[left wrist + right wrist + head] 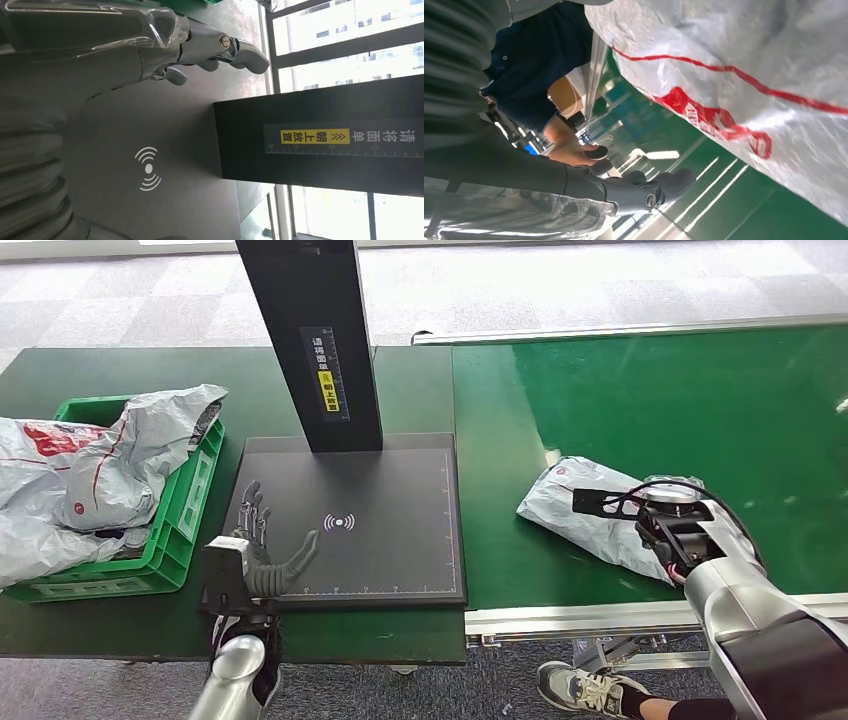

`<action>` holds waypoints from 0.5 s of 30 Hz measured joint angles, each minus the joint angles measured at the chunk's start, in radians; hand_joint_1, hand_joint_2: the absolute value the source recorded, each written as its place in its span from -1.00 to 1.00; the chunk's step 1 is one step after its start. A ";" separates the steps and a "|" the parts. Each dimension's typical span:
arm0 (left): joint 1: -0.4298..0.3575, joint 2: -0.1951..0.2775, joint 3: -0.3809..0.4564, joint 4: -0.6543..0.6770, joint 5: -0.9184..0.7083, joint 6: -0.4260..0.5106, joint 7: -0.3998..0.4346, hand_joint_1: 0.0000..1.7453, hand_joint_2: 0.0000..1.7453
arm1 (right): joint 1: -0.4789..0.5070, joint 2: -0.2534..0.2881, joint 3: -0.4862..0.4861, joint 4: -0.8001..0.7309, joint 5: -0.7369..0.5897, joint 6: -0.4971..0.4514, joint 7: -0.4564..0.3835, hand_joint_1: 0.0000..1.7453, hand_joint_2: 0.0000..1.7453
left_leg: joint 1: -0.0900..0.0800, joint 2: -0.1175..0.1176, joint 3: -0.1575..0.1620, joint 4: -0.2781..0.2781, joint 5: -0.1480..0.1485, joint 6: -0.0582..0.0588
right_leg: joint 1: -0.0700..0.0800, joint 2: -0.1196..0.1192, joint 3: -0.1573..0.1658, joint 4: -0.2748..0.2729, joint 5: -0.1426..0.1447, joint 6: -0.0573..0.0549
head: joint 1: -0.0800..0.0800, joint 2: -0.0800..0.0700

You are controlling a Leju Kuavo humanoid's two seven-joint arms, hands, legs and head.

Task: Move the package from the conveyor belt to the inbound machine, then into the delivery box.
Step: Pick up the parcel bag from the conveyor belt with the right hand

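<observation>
A grey plastic package (575, 502) with red print lies on the green conveyor belt (680, 410), near its front edge. My right hand (672, 528) hovers at the package's right end; the wrist hides its fingers here. In the right wrist view the package (749, 75) looms close and the dark fingers (664, 185) stretch out alongside it, with green belt (734, 205) showing between them. My left hand (262, 562) is held over the front left corner of the inbound machine's black platform (400, 550), fingers spread and empty. The left wrist view shows this hand (125, 50) above the platform (195, 125).
The machine's black column (315, 340) rises at the platform's back. A green crate (185, 510) at the left holds several grey packages (110, 465). A person's shoe (590, 690) shows below the belt's front edge, and a person in dark clothes (534, 65) stands close on my right.
</observation>
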 joint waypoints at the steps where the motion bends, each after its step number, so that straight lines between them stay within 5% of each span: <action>1: 0.001 -0.001 0.000 0.001 0.000 0.000 0.000 -1.00 1.00 | 0.000 -0.001 0.001 0.001 0.000 0.018 -0.005 -1.00 1.00 | 0.000 0.000 0.000 0.000 0.000 0.000 | 0.000 0.000 0.000 0.000 0.000 0.000 | 0.000 0.000; 15: 0.010 -0.004 0.002 0.001 -0.004 0.009 0.006 -1.00 1.00 | 0.013 0.007 0.006 0.006 0.015 0.077 -0.063 -1.00 1.00 | 0.000 0.000 0.000 0.000 0.000 0.000 | 0.000 0.000 0.000 0.000 0.000 0.000 | 0.000 0.000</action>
